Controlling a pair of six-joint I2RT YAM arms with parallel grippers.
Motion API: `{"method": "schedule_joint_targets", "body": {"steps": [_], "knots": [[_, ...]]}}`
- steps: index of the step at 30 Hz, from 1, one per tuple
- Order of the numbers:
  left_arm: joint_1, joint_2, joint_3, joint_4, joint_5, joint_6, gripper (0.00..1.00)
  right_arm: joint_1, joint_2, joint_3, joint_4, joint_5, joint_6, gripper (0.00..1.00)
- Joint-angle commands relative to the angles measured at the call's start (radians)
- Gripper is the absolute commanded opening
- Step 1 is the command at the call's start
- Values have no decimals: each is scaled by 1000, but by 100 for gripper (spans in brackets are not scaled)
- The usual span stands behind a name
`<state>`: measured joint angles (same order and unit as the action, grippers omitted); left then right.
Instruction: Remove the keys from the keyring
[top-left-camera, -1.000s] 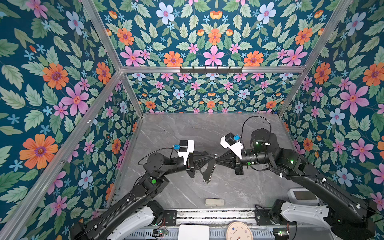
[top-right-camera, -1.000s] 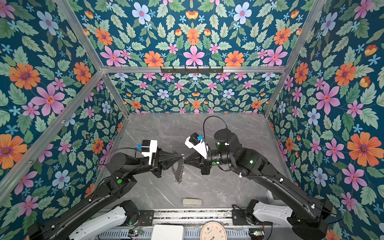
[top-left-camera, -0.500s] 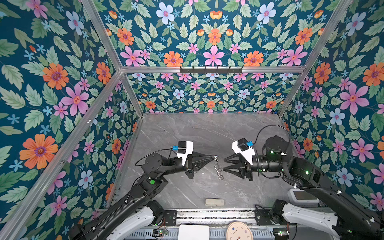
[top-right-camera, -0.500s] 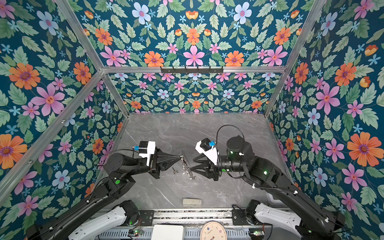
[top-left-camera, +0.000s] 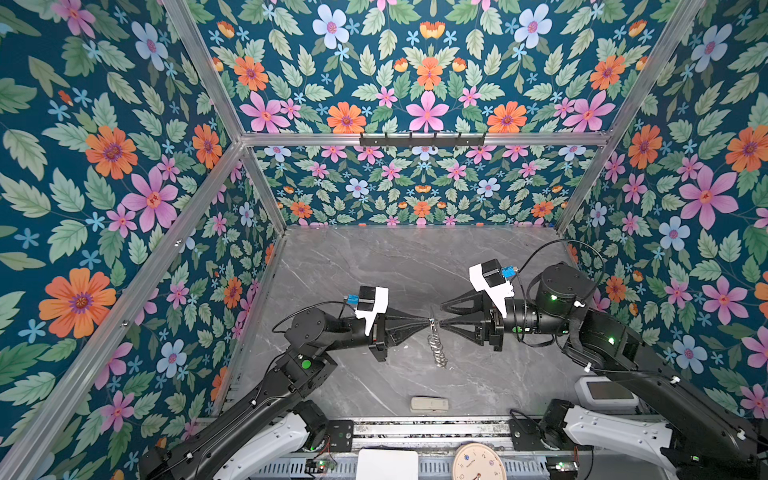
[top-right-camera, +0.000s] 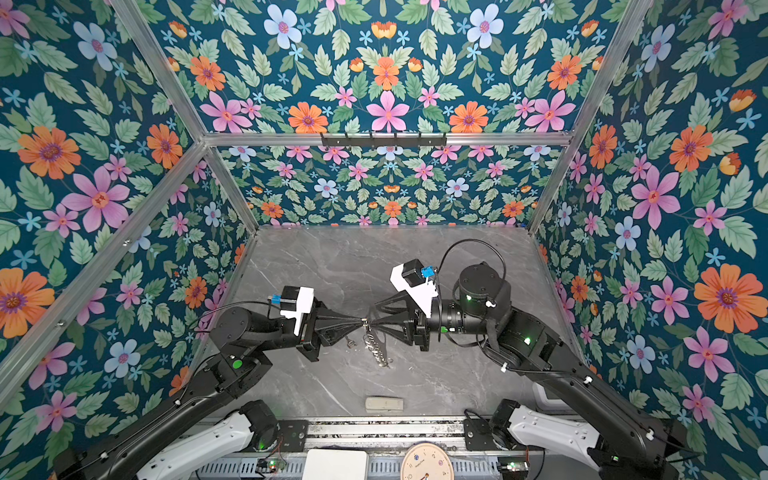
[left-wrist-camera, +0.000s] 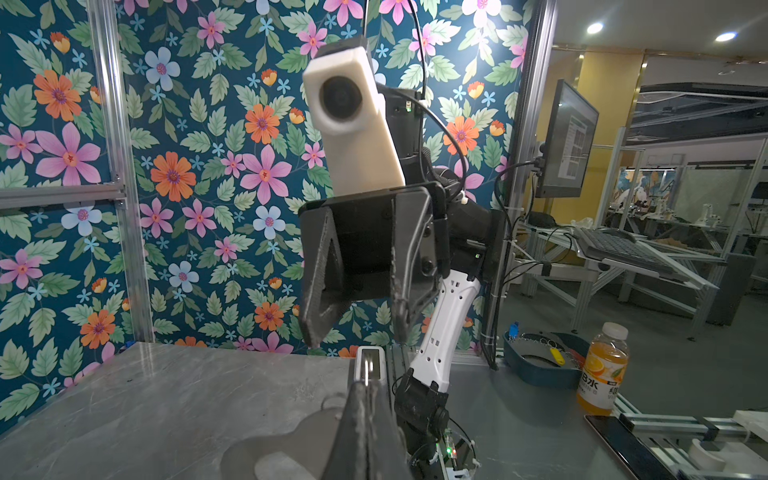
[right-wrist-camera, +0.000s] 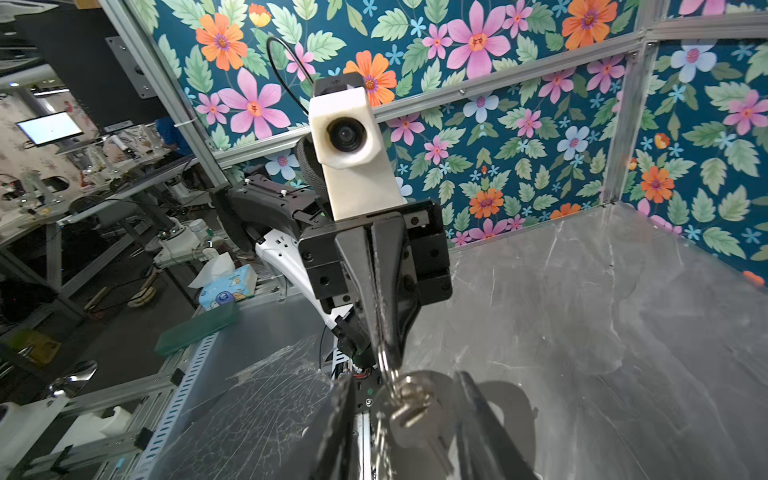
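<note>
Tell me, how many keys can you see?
2. One key hangs on the keyring, right at the open right gripper's tips. A second key, I think, lies on the table below the left gripper. Others may be hidden.

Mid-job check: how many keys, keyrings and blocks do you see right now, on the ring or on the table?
keys: 2 (one on the ring, one on the table)
keyring: 1
block: 1
Total: 4
</note>
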<state>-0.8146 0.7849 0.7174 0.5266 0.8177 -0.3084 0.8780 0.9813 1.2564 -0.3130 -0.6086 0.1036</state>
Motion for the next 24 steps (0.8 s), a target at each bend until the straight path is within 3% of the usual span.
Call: {"method": "schedule_joint_targets", "body": {"steps": [1, 9, 22, 24], "knots": [[0, -7, -3, 52, 0, -3, 0, 1, 5, 2, 37, -59, 19, 37], [0, -7, -6, 62, -13, -6, 0, 1, 28, 3, 34, -85, 28, 30], [0, 1, -7, 67, -13, -15, 0, 0, 34, 10, 26, -55, 30, 1], [0, 1, -3, 58, -19, -17, 0, 0, 37, 23, 5, -45, 27, 0]]}}
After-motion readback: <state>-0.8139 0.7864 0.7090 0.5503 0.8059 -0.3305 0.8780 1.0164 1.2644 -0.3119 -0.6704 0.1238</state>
